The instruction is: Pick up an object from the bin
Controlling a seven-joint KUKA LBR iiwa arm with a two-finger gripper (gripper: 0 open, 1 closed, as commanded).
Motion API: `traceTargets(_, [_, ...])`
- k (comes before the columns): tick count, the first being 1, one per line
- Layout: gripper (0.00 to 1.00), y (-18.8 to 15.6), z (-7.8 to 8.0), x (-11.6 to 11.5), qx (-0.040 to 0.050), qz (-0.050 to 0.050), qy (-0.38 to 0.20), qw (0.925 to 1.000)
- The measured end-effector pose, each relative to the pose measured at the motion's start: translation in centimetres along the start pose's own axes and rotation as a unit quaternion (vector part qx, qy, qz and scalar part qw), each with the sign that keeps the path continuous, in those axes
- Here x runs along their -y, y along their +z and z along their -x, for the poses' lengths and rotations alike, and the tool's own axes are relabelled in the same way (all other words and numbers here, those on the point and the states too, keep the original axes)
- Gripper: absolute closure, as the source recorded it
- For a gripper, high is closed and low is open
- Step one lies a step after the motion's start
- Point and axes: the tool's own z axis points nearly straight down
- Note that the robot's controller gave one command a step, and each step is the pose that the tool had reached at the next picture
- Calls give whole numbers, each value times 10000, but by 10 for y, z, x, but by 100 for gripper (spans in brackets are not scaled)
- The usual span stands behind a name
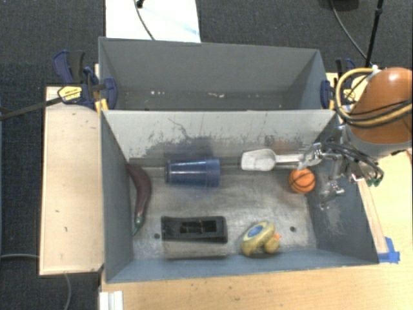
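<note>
- Grey metal makes up the bin (213,134), which holds six loose things on its floor.
- At the bin's right wall hangs the gripper (328,185), under the arm's orange cover (387,102). I cannot tell whether it is spread or pressed together (its metal parts overlap there).
- Just beside the gripper, on its left and near the back right corner, lies an orange ball (302,181). Being round, it has no long axis.
- Along the back wall lies a white scoop (260,161), its long axis parallel to that wall. The bowl is toward the left wall, and the handle points at the right wall, ending just behind the ball.
- Left of the scoop and apart from it, a blue cup (192,172) lies on its side, also lengthwise along the back wall.
- By the left wall lies a dark curved thing (141,192), running back to front.
- Near the front wall lie a black block (193,228) and, to its right, a yellow lump (260,239).
- Bare floor lies in the front right corner, in front of the ball, and in a strip between cup and block.
</note>
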Motion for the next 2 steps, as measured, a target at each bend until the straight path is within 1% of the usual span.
traceTargets(1, [0,54,-5,-7,21,-1,-1870,9824])
traceTargets(2, [100,58,12,-4,-9,36,-267,9996])
